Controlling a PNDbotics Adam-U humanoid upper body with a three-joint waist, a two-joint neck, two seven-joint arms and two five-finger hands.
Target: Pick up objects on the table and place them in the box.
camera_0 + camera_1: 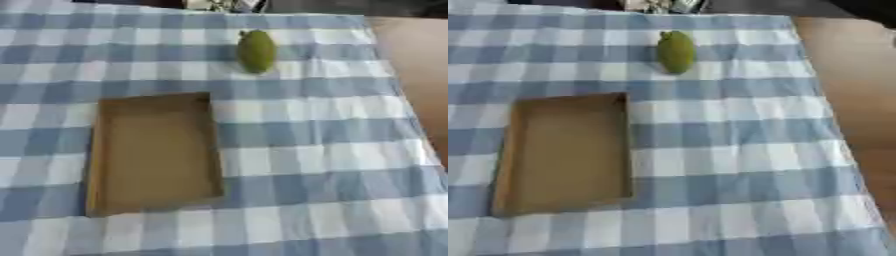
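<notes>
A green oval fruit [256,51], mango-like, lies on the blue and white checked cloth toward the far side of the table. A shallow brown cardboard box [154,152] sits open on the near left part of the cloth, with nothing inside it. The fruit rests apart from the box, beyond its far right corner. Part of my right hand or arm shows at the top right corner of the right eye view.
The checked tablecloth [315,150] covers most of the table. Bare brown wood [859,100] runs along the right side past the cloth's edge. Some small unclear objects [223,5] sit at the far edge, above the fruit.
</notes>
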